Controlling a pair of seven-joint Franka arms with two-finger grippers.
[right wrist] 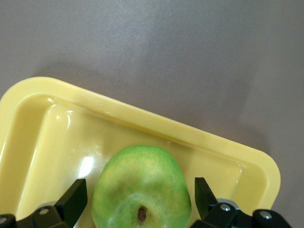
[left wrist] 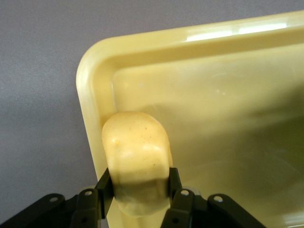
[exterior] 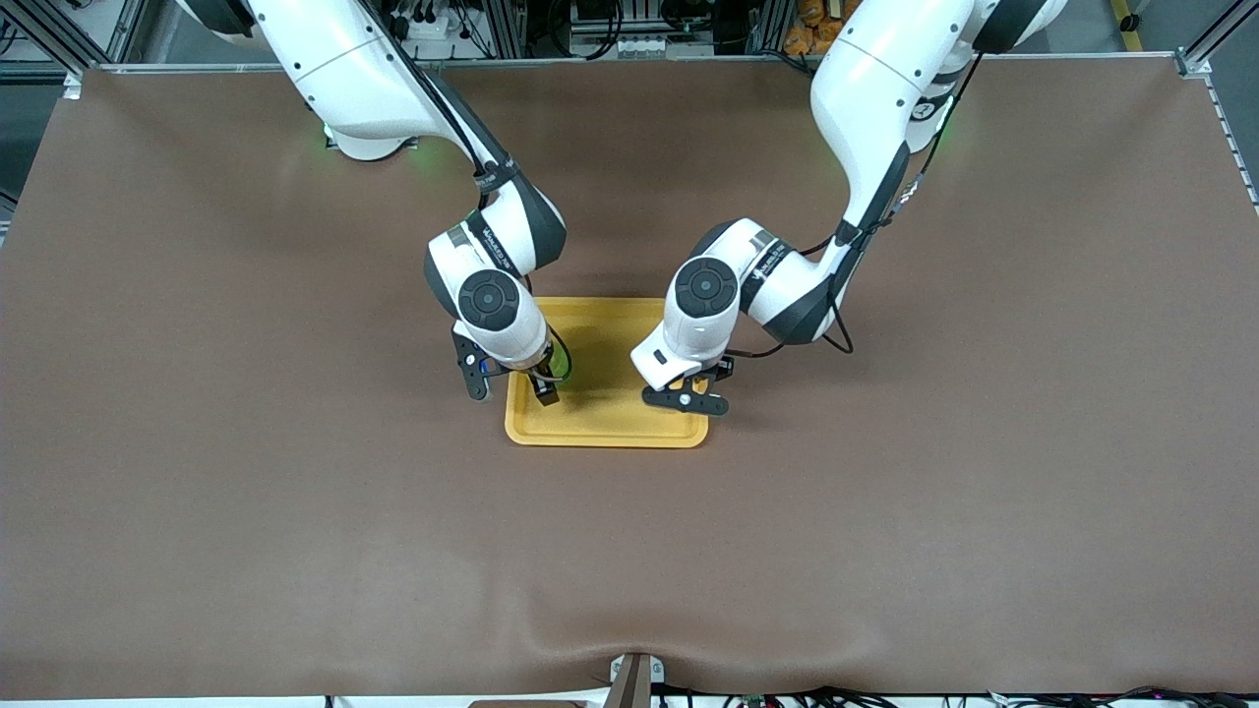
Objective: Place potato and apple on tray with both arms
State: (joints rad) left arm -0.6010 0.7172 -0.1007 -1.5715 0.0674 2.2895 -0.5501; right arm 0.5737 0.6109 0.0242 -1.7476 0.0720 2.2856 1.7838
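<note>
Lengthwise, the potato runs straight out from between the left gripper's fingers, its rounded free end pointing away from the wrist and its other end tucked back between them. It hangs just over the tray, above the rim at the end nearest the left arm. The apple is round, so it has no long axis to speak of; its brown stem dimple faces up toward the right wrist camera.

Underneath it all lies a plain brown table, smooth and matte, with the tray near its middle. Along the edge where the arm bases stand, metal framing and cables show.

The left gripper is clenched on the potato, one finger pressed to each long side, about a third of the way up from the hidden end. The right gripper is low over the tray's corner toward the right arm's end, its fingers spread wide. The apple sits on the tray floor between them, with a clear gap on each side, so it is released rather than gripped.
</note>
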